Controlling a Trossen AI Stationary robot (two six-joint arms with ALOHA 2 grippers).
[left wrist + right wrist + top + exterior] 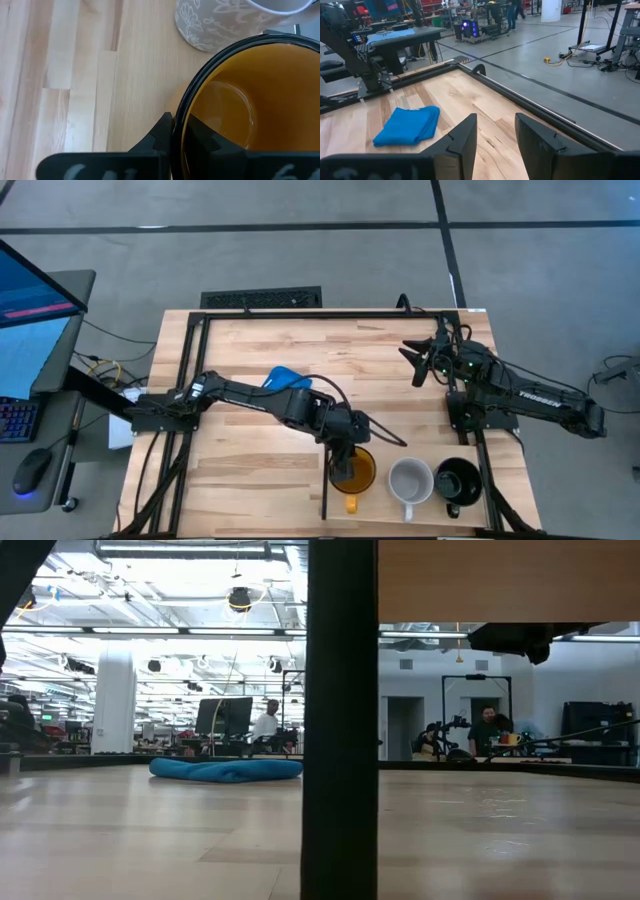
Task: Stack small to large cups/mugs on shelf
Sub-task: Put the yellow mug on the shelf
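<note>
Three mugs stand in a row at the near edge of the wooden shelf panel (400, 515): an amber-yellow mug (358, 472), a pale grey-white mug (410, 482) and a glossy black mug (458, 482). A thin black divider strip (323, 495) runs just left of the amber mug. My left gripper (345, 465) is shut on the amber mug (240, 110), with the patterned grey-white mug (210, 25) right beside it. My right gripper (420, 360) is open and empty, held up over the table's far right part. My left gripper holds the amber mug by its rim (179, 112), on the side away from its handle. One finger (200, 132) is inside the mug and one finger (161, 131) is outside. The fingers come from above, pointing down. The mug is upright, mouth up; whether its base rests on the wood I cannot tell.
A folded blue cloth (285, 378) lies mid-table; it also shows in the right wrist view (407, 125) and the low view (225, 770). A black frame (478, 470) borders the shelf panel's right side. Bare wood lies left of the divider strip (250, 470). People stand in the room behind (487, 730).
</note>
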